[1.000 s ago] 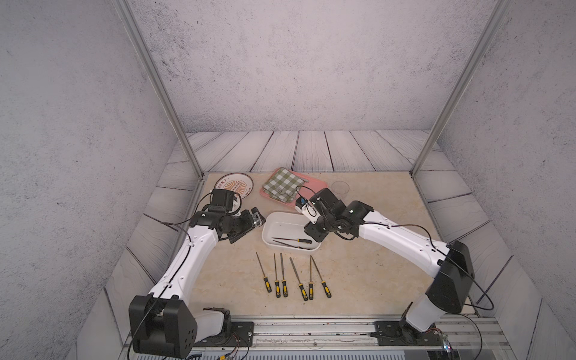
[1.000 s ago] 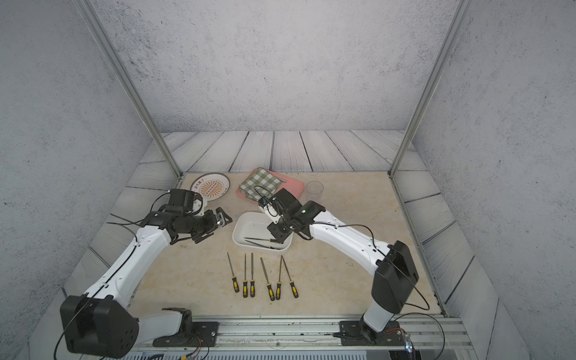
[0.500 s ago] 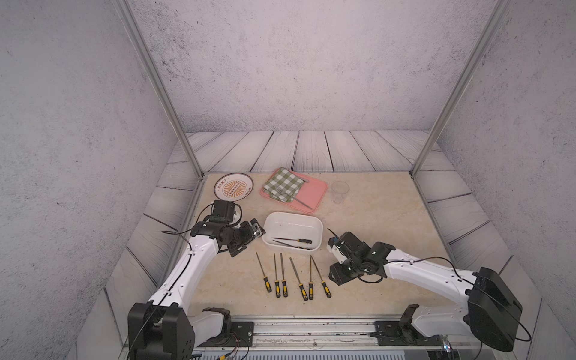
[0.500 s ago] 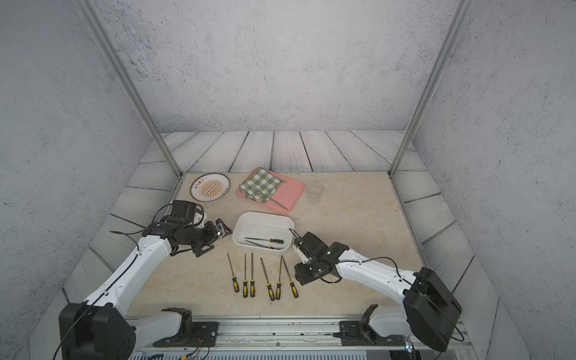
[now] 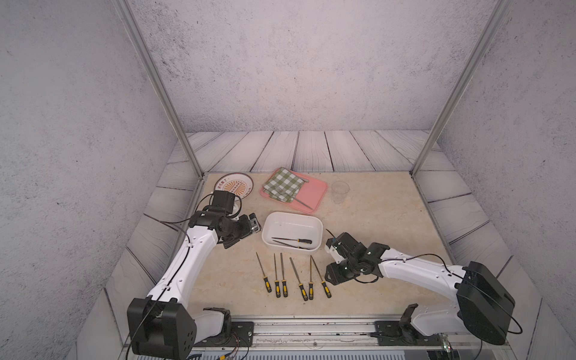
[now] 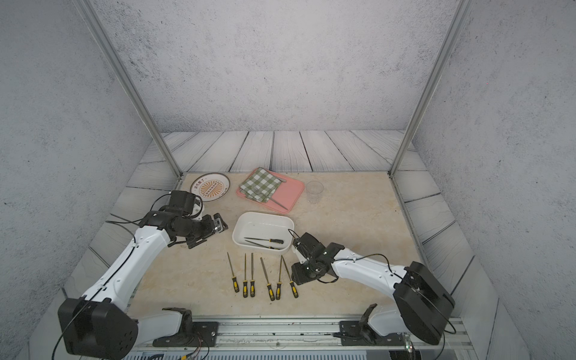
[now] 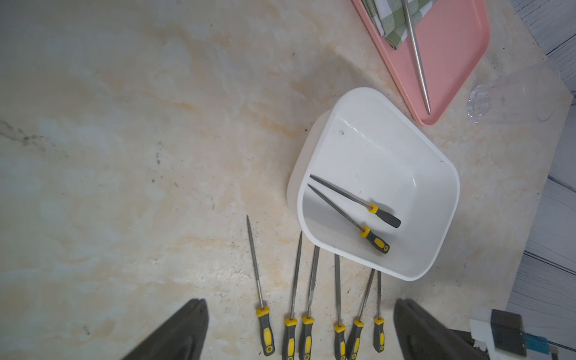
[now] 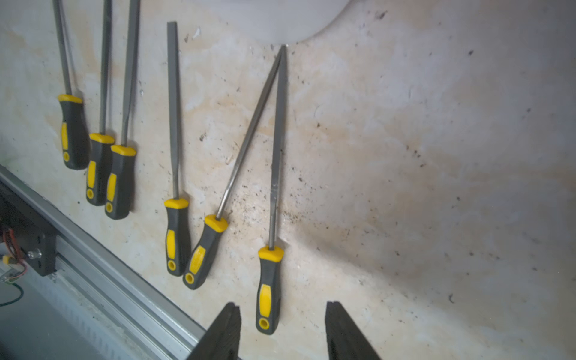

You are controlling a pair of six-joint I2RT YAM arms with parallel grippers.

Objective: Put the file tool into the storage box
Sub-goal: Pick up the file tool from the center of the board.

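the storage box (image 5: 292,218) sits near the middle of the table (image 5: 380,224) and shows in both top views (image 6: 263,218). two files (image 7: 352,208) already lie side by side on its floor, handles toward the right arm's side. just in front of the box, a row of six files (image 5: 282,274) lies on the table, tips toward the box and yellow-and-black handles toward the rail (image 8: 109,274). the end file (image 8: 278,149), last in the row on the right arm's side, has its handle between the dark fingers (image 8: 227,330) of the right gripper (image 8: 283,307). the fingers stand apart, wider than the handle, with a gap on each side and nothing clamped. how high they are above the table i cannot tell. the neighbour file (image 8: 249,134) leans in so that its tip meets the end file's tip in a narrow v close to a rounded corner of the box, while their handles lie apart. the left gripper (image 7: 300,300) is beside the box's other end, separate from it, with its fingers spread wide and empty. behind the box lie a pink tray (image 5: 314,194) carrying a folded checked cloth (image 5: 283,188) and a slim metal utensil (image 7: 416,56). a clear cup (image 5: 339,190) stands beside the tray, and a patterned plate (image 5: 234,185) lies near the back corner on the left arm's side.
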